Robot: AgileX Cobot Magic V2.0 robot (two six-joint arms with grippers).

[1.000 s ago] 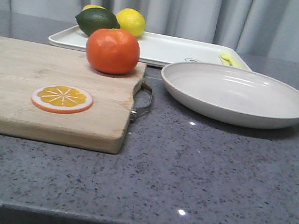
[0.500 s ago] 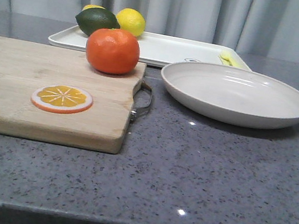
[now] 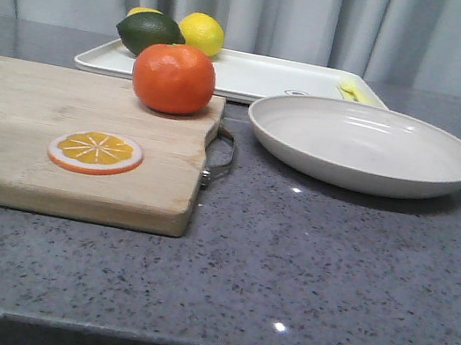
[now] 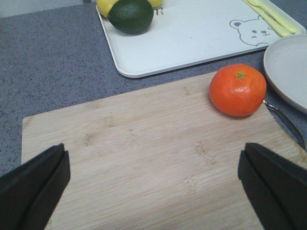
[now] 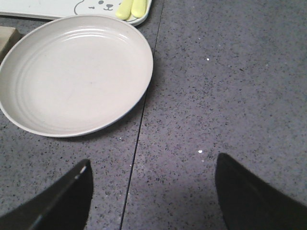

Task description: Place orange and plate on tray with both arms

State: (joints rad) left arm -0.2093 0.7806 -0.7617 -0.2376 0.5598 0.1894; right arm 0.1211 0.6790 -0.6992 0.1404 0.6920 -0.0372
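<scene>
The orange [image 3: 174, 79] sits on the far right corner of the wooden cutting board [image 3: 19, 153]; it also shows in the left wrist view [image 4: 238, 90]. The beige plate [image 3: 365, 146] rests on the grey counter to its right, and shows in the right wrist view [image 5: 74, 74]. The white tray [image 3: 256, 77] lies behind both, also in the left wrist view [image 4: 192, 36]. My left gripper [image 4: 153, 184] is open and empty above the board, short of the orange. My right gripper [image 5: 152, 191] is open and empty above bare counter, short of the plate. Neither gripper shows in the front view.
A dark green lime [image 3: 150, 33] and a yellow lemon [image 3: 202, 33] sit at the tray's left end. A yellow-green utensil [image 3: 352, 90] lies at its right end. An orange slice disc [image 3: 95, 152] lies on the board. The board has a metal handle [image 3: 220, 158].
</scene>
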